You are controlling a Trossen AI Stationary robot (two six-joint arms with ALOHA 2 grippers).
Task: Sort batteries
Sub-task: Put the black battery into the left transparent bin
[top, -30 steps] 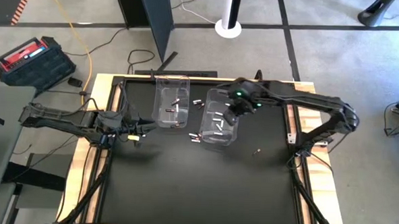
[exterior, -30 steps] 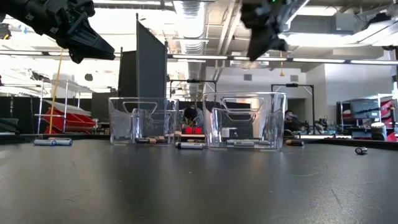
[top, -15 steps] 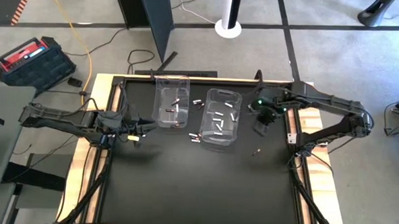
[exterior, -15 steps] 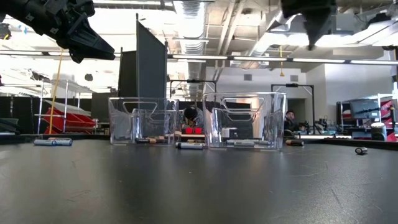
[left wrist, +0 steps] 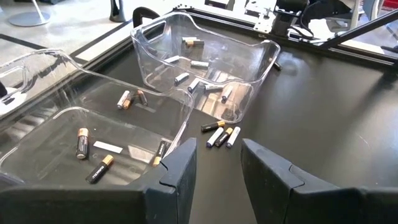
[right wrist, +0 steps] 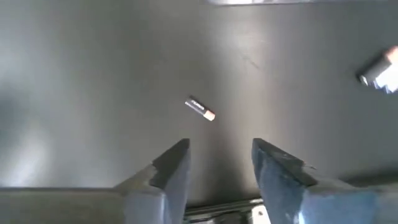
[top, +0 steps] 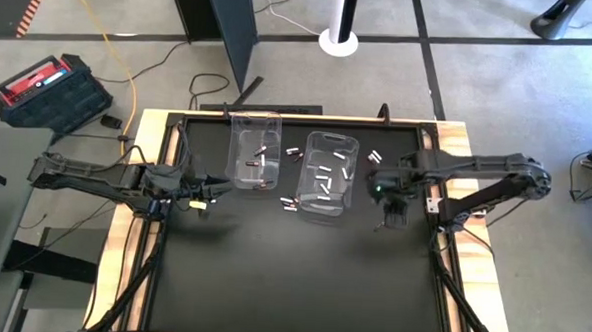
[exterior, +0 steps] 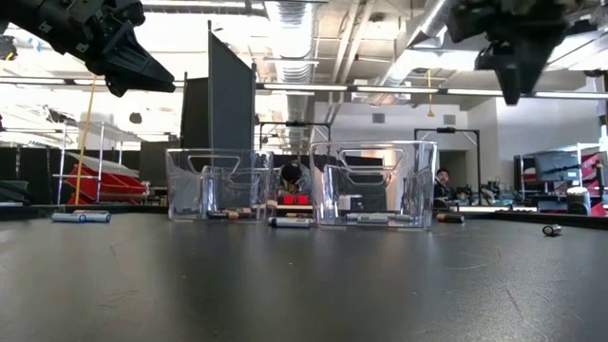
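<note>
**Entry: battery sort, approach to a loose cell**

- **Step in hand (judged):** the right gripper point(right wrist: 216, 163) hangs above the bare black table top point(top: 271, 285), jaws parted and holding nothing, apparently lining up on one stray cell. Pick-up not yet begun.
- **Target:** small dark cylindrical battery with a copper end point(right wrist: 200, 108), lying flat and alone on the table. In the right wrist view it sits ahead of the two dark fingers, roughly on the line between them, clear of both. In the high view it point(top: 380, 226) lies just beside the right gripper point(top: 393, 195), well apart from the bins.
- **Next move (judged):** descend so that the fingers straddle the cell across its short width, then close; the wrist may need turning, as the cell lies slantwise.
- **Bins:** two clear plastic rectangular bins; left-hand bin point(top: 235, 143) holds copper-marked dark cells, right-hand bin point(top: 353, 140) holds mostly white cells.
- **Other loose cells:** small cluster point(top: 290, 203) just beside the right-hand bin's near corner.
- **Left gripper** point(left wrist: 217, 165): waiting near the left-hand bin, raised, jaws apart, empty.
</note>
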